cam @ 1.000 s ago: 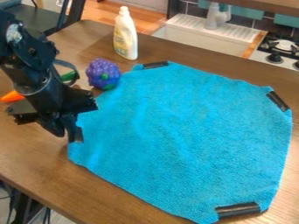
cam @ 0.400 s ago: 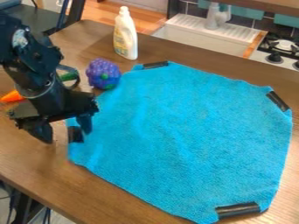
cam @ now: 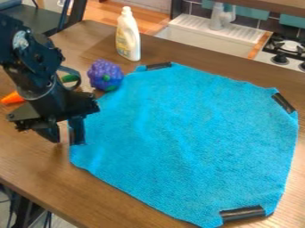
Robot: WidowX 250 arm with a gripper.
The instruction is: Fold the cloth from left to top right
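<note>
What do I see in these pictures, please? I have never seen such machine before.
The black machine is a robot arm, and its lower end is a two-finger hand. One fixed camera, looking down at a slant, takes all the pictures. On the wooden table lies a blue cloth, spread flat, with black strips at its corners. Behind it stand a white bottle and a bumpy purple object. The hand's fingers are apart at the cloth's left corner; nothing is lifted.
</note>
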